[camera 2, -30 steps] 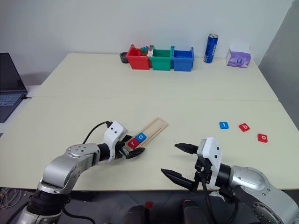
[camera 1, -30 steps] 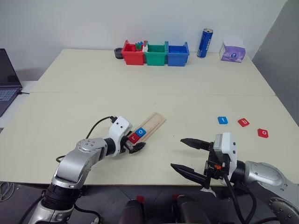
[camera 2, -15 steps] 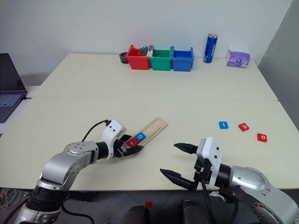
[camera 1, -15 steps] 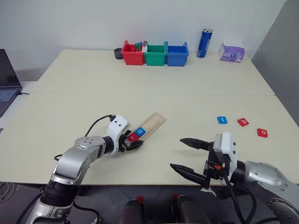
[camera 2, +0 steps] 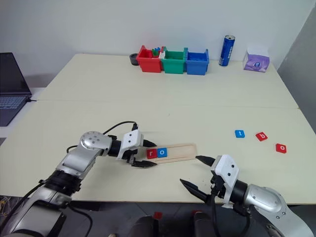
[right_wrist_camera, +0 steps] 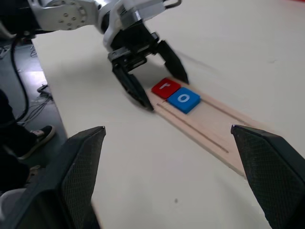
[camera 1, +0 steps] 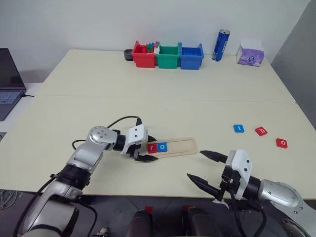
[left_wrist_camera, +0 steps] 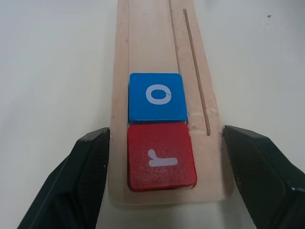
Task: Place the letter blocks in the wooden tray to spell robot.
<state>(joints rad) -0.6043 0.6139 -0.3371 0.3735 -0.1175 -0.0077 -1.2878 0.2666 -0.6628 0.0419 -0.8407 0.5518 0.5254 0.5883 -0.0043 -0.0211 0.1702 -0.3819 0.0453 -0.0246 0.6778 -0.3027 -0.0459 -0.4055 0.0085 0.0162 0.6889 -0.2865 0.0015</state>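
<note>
1. Here, the wooden tray (camera 1: 170,147) lies flat near the front edge of the table (camera 1: 163,103), its long axis running from nine o'clock to three o'clock.
2. Two letter blocks sit in its groove at the nine o'clock end: a red "r" (camera 1: 151,147) outermost, and a blue "o" (camera 1: 162,147) touching it on the three o'clock side; the remaining groove is bare.
3. The left gripper (camera 1: 146,148) straddles that end of the tray, its two black fingers (left_wrist_camera: 81,181) spread, one along each long edge of the wood; whether they press the wood I cannot tell.
4. The right gripper (camera 1: 206,168) hovers at about five o'clock from the tray, jaws spread wide and gripping nothing.
5. Three more blocks lie loose on the table at about three o'clock from the tray, well apart from it: a blue "t" (camera 1: 239,128), a red "b" (camera 1: 260,131) and a red "o" (camera 1: 282,142).
6. At twelve o'clock, along the far edge, stand a red bin (camera 1: 143,56), a green bin (camera 1: 168,56) and a blue bin (camera 1: 191,55), touching side by side.
7. Toward one o'clock stand a blue can (camera 1: 218,45) and a purple tissue box (camera 1: 250,55).
8. A laptop (camera 1: 9,81) sits at ten o'clock, off the table's left side.
</note>
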